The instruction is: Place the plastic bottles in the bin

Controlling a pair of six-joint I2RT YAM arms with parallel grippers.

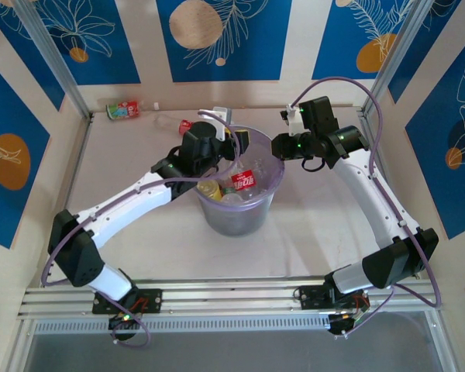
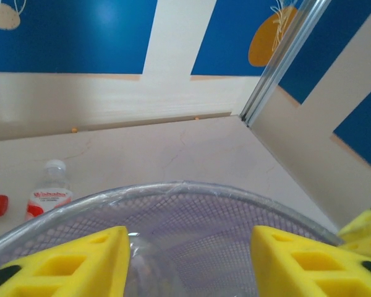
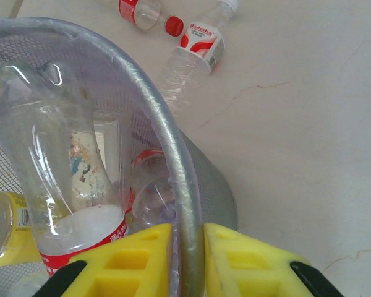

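The right hand is clenched on the rim of the bin, with one yellow finger inside the wall and one outside. The left hand hangs released and empty over the bin's other side, its fingers wide apart. Inside the bin stand a tall clear bottle with a red label and a yellow-labelled bottle. Behind the bin, a red-and-white-labelled bottle lies near it on the surface. A red-and-green bottle lies farther from the bin, by the back wall.
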